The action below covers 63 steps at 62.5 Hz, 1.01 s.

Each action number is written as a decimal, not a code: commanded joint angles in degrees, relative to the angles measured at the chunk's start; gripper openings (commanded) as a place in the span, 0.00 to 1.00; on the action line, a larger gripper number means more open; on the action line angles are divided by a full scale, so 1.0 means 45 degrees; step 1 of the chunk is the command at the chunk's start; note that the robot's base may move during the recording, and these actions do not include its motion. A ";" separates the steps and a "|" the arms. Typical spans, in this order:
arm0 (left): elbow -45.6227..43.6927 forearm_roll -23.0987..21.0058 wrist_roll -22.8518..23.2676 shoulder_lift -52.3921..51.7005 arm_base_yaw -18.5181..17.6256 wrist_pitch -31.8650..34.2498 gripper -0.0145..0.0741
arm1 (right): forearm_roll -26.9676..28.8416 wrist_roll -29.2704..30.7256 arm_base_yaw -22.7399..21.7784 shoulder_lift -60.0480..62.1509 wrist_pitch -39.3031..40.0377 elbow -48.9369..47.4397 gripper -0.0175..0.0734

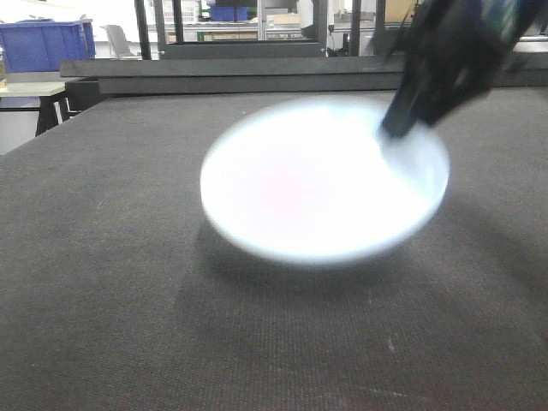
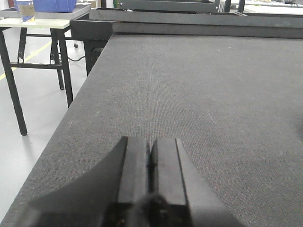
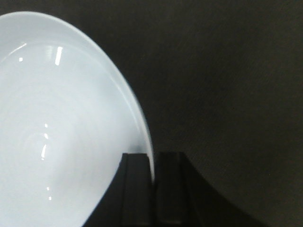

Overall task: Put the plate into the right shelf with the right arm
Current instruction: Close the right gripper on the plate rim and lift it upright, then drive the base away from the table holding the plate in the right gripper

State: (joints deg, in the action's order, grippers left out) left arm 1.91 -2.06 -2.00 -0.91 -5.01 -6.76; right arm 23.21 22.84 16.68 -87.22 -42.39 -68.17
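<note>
Our right gripper [image 3: 152, 158] pinches the plate [image 1: 317, 188] by its rim alone, seemingly just off the table [image 1: 94, 282], so we risk it levering loose; our left gripper [image 2: 150, 142] rests, fingers pressed together.

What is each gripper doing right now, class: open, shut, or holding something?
Left gripper: shut, holding nothing.
Right gripper: shut on the rim of the plate.
</note>
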 commanded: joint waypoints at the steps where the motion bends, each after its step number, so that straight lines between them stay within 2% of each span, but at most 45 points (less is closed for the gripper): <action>1: 0.0103 -0.0073 0.0042 -0.0083 -0.0065 0.1108 0.11 | 0.0242 -0.0266 -0.0246 0.2245 0.0118 -0.0268 0.26; 11: 0.0103 -0.0073 0.0042 -0.0083 -0.0065 0.1108 0.11 | 0.0242 -0.0278 -0.0345 0.5311 0.0477 0.0601 0.26; 24: 0.0103 -0.0073 0.0042 -0.0083 -0.0065 0.1108 0.11 | 0.0242 -0.0278 -0.0345 0.9831 0.2229 0.2720 0.26; 33: 0.0103 -0.0073 0.0042 -0.0083 -0.0065 0.1108 0.11 | 0.0242 -0.0278 -0.0345 1.3118 0.4198 0.4699 0.26; 44: 0.0103 -0.0073 0.0042 -0.0083 -0.0065 0.1108 0.11 | 0.0242 -0.0267 -0.0345 1.6918 0.7388 0.7520 0.26; 54: 0.0103 -0.0073 0.0042 -0.0083 -0.0065 0.1108 0.11 | 0.0242 -0.0267 -0.0345 1.8572 0.8945 0.9359 0.26; 63: 0.0103 -0.0073 0.0042 -0.0083 -0.0065 0.1108 0.11 | 0.0242 -0.0267 -0.0345 1.8836 0.9349 0.9908 0.25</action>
State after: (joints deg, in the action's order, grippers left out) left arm 1.91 -2.06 -2.00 -0.91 -5.01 -6.76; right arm 23.55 21.63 15.54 -1.92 -7.26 -22.70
